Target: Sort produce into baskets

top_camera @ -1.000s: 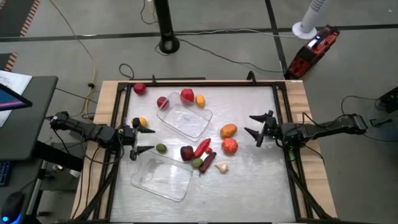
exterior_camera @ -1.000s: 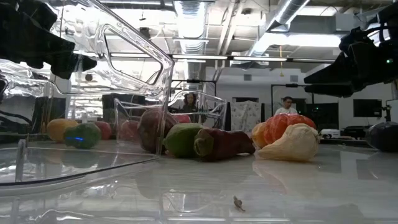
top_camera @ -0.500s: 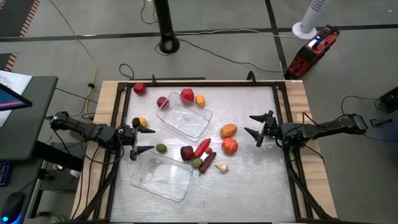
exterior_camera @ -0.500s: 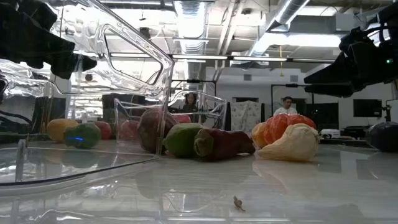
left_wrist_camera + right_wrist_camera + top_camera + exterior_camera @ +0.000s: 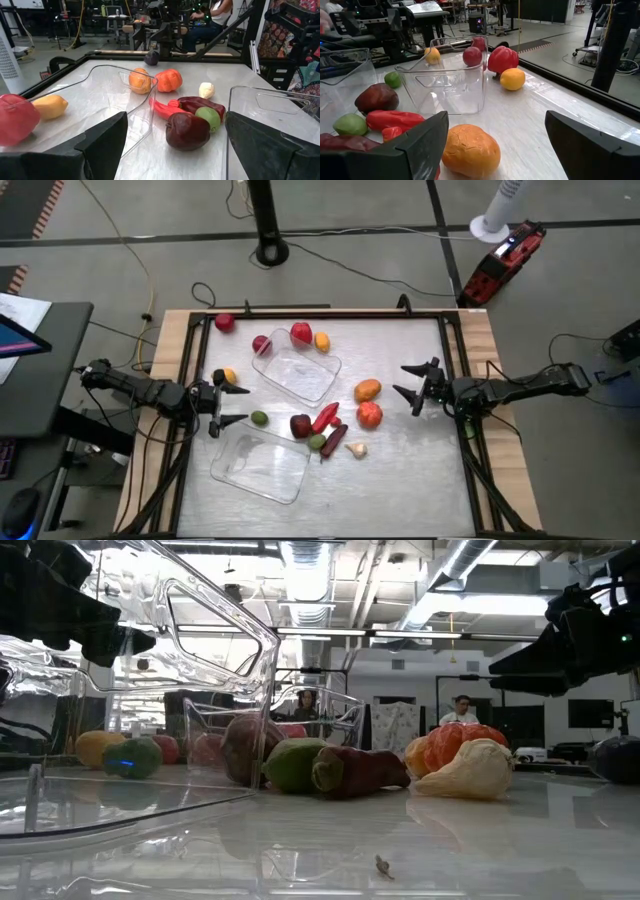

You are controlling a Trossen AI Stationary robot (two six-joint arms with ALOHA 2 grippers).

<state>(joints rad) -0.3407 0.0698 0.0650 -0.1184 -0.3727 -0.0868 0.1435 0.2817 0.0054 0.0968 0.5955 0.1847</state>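
Observation:
Two clear trays lie on the table: one at the middle back [image 5: 296, 372] and one at the near left [image 5: 260, 465]. Produce lies scattered about them: a dark maroon fruit [image 5: 300, 425], a red pepper [image 5: 325, 417], an orange fruit [image 5: 367, 390], a red-orange fruit [image 5: 370, 415], a whitish garlic [image 5: 356, 449], a green lime [image 5: 259, 418]. My left gripper [image 5: 229, 405] hovers open at the table's left side. My right gripper [image 5: 413, 385] hovers open at the right side, the orange fruit [image 5: 470, 150] just before it.
More produce sits at the far side: a red apple [image 5: 225, 322], a dark red fruit [image 5: 262, 344], a red pepper [image 5: 301, 333], a small orange [image 5: 321, 339]. A yellow piece [image 5: 230, 376] lies by my left gripper. A black raised frame [image 5: 450, 360] borders the table.

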